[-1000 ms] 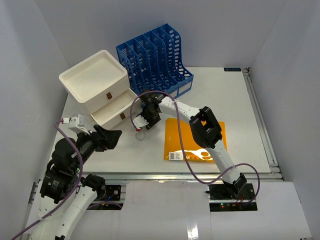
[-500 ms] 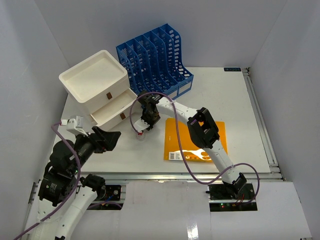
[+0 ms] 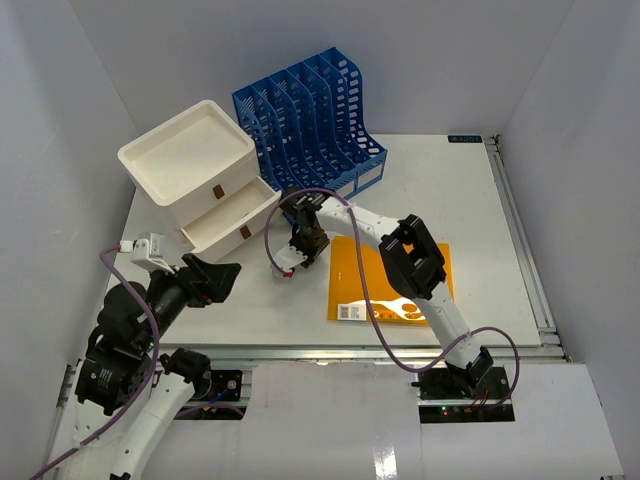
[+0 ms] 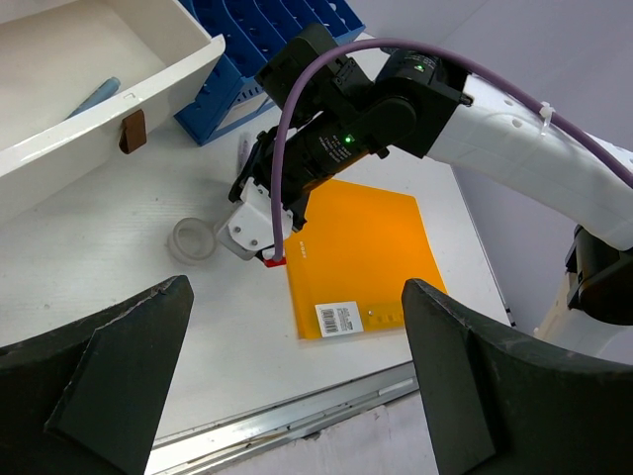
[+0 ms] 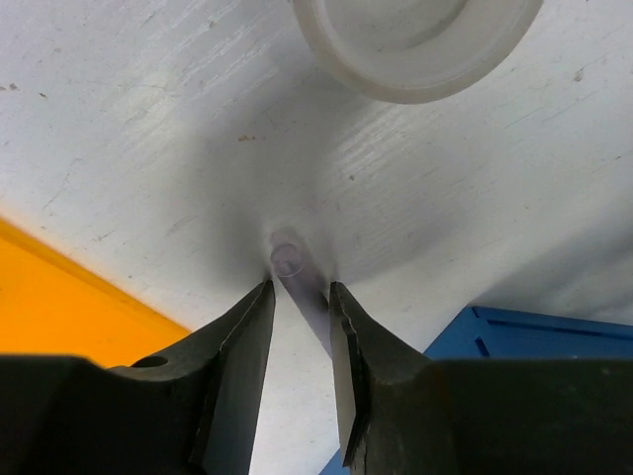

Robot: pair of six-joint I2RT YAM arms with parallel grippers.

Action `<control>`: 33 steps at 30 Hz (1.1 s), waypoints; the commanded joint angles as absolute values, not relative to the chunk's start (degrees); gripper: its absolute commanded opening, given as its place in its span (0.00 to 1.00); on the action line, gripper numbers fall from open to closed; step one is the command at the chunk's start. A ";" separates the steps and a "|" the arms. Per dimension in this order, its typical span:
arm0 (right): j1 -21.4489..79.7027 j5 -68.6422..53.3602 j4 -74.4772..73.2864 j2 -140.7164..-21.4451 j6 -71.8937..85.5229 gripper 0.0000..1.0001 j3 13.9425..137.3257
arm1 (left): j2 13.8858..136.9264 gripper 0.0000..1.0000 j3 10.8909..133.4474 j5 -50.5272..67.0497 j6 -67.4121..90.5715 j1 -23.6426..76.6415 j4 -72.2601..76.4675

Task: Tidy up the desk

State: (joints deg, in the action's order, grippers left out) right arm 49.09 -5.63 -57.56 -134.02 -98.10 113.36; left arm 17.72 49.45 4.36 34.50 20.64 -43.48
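Closes the right gripper on a thin pale pen (image 5: pixel 297 272), fingers at a narrow gap with pads not yet against both its sides. Points that gripper down at the desk (image 3: pixel 470 200), near the front of a blue rack (image 3: pixel 320 110) and the far-left corner of an orange folder (image 4: pixel 361 252). Has a clear ring (image 5: pixel 415 40) lying flat just past the pen's end, apart from it. Holds the left gripper (image 4: pixel 297 292) spread wide with nothing in it, raised over the near-left part, well apart from the right one. Finds the desk flat and white-grey under both arms, carrying a white box (image 3: pixel 190 190) at far left, one drawer (image 4: pixel 148 94) open with a blue stick (image 4: pixel 97 94) inside, the rack just right of the box, and a small black label (image 3: pixel 465 138) at the far-right corner.
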 commanded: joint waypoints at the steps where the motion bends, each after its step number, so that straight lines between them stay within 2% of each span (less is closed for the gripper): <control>1: 48.87 -4.13 -65.25 -139.71 -97.38 0.26 110.09 | 17.27 0.98 49.92 5.27 35.42 20.53 -43.72; 5: 48.87 -5.44 -62.68 -140.19 -96.16 0.08 110.04 | 16.26 0.98 49.48 5.19 35.77 20.48 -44.38; 6: 48.87 -5.96 -62.32 -140.01 -95.64 0.08 110.04 | 16.09 0.98 49.57 5.19 35.77 20.48 -44.56; 11: 48.69 -9.54 -61.11 -135.67 -94.60 0.08 109.16 | 15.38 0.98 49.48 4.75 36.27 20.49 -45.44; 22: 50.02 -20.30 -59.26 -114.72 -82.46 0.08 113.31 | 14.35 0.98 48.53 2.79 37.97 20.48 -45.53; 29: 54.62 -24.13 -46.64 -110.97 -67.83 0.08 119.04 | 13.18 0.98 46.84 1.01 40.39 20.48 -45.70; 33: 56.92 -21.41 -37.52 -114.42 -64.33 0.08 122.26 | 12.71 0.98 46.29 0.88 41.76 20.48 -46.03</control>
